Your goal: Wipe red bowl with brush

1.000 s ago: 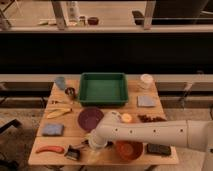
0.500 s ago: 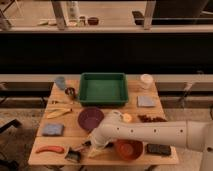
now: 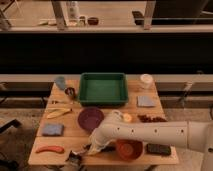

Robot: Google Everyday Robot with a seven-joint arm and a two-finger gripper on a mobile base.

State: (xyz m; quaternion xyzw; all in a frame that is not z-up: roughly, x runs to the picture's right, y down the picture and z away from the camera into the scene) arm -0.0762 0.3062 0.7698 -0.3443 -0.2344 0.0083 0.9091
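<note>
The red bowl (image 3: 129,149) sits at the table's front, right of centre, orange-red with a darker inside. The brush (image 3: 75,158) lies at the front edge to its left, a small dark thing with a pale head. My white arm reaches in from the right, passing over the back of the red bowl. My gripper (image 3: 93,148) hangs low over the table between the brush and the red bowl, just right of the brush. I cannot see whether it touches the brush.
A purple bowl (image 3: 91,119) is just behind the gripper. A green tray (image 3: 102,89) stands at the back centre. An orange-red carrot-shaped thing (image 3: 49,149) and a blue cloth (image 3: 52,130) lie front left. A black block (image 3: 158,149) lies right of the red bowl.
My gripper has come down and slightly left toward the front edge, closer to the brush. The bowls have not moved.
</note>
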